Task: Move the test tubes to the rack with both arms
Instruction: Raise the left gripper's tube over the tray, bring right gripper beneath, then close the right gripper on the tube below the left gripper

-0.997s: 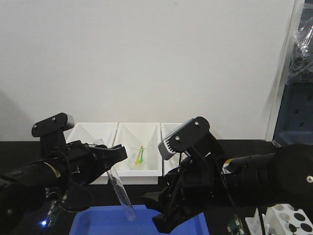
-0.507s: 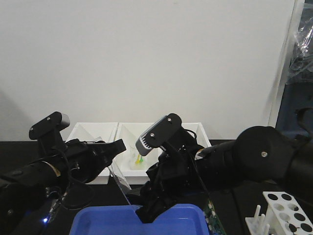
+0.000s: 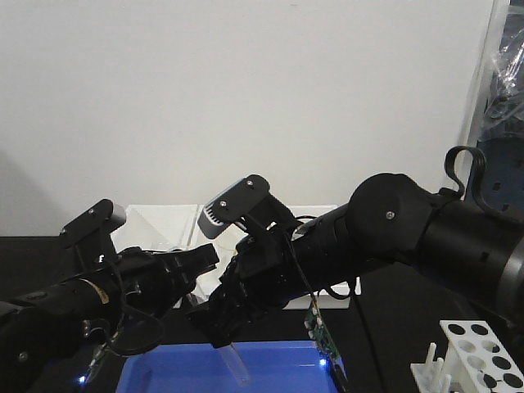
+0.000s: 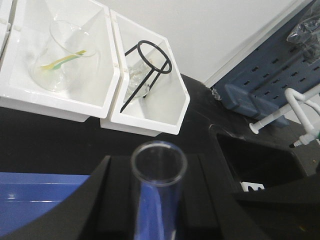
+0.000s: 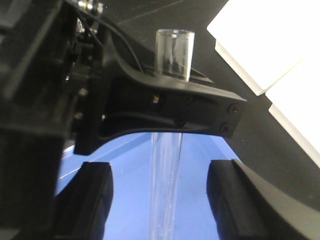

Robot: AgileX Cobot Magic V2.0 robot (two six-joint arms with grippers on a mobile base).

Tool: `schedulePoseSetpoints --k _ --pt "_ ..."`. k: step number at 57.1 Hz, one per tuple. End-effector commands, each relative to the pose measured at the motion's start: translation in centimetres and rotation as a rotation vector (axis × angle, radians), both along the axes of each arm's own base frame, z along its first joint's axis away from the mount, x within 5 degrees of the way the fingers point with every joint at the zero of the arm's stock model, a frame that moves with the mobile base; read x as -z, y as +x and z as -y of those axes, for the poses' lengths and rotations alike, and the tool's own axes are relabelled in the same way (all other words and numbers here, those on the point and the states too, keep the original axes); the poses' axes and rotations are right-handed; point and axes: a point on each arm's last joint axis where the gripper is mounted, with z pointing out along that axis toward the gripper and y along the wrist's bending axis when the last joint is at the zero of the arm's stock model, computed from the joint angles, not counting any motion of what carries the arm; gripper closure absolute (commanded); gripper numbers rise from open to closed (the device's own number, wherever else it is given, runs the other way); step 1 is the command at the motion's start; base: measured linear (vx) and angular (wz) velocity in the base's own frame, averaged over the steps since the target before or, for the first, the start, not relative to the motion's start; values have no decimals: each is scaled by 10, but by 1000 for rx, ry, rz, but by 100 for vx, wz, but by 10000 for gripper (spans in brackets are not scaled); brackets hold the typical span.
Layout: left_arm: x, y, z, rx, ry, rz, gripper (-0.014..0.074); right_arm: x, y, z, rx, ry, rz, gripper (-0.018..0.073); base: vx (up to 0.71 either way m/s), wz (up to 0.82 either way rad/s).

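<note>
Contact sits with the left gripper (image 4: 158, 172), which is clamped on a test tube (image 5: 172, 50) just below its open mouth. The tube stands close to upright above the blue tray (image 3: 155, 378), mouth up and rounded end down, leaning slightly towards the tray's left side. Whether the rounded end touches the tray floor I cannot tell.

The right gripper (image 5: 167, 205) is spread wide. One finger stands on each side of the tube's lower length, under the left gripper and over the tray, and neither appears to touch the glass. The tube's long axis runs straight through that gap, so closing across it looks like the move for a handover. The right arm is also the nearer one to the rack (image 3: 483, 352), which stands well off the tray's right side. The white bins (image 4: 75, 95) line up beyond the tray's far edge.

No brand, label or writing is legible anywhere.
</note>
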Motion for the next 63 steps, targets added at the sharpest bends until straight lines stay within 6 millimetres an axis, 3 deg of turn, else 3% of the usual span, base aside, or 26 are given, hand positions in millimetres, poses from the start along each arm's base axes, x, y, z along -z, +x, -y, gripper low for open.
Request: schedulePoseSetpoints --k 1,18,39,63 --pt "-31 -1 -2 -20 -92 121 596 -37 -6 5 46 108 82 80 0 0" --pt "-34 -1 -2 -24 -104 144 596 -32 0 22 45 121 -22 80 0 0" --pt "-49 -12 3 3 -143 202 596 -32 3 21 37 124 12 80 0 0" --pt "-50 -24 17 58 -153 203 596 -34 1 20 18 134 21 80 0 0"
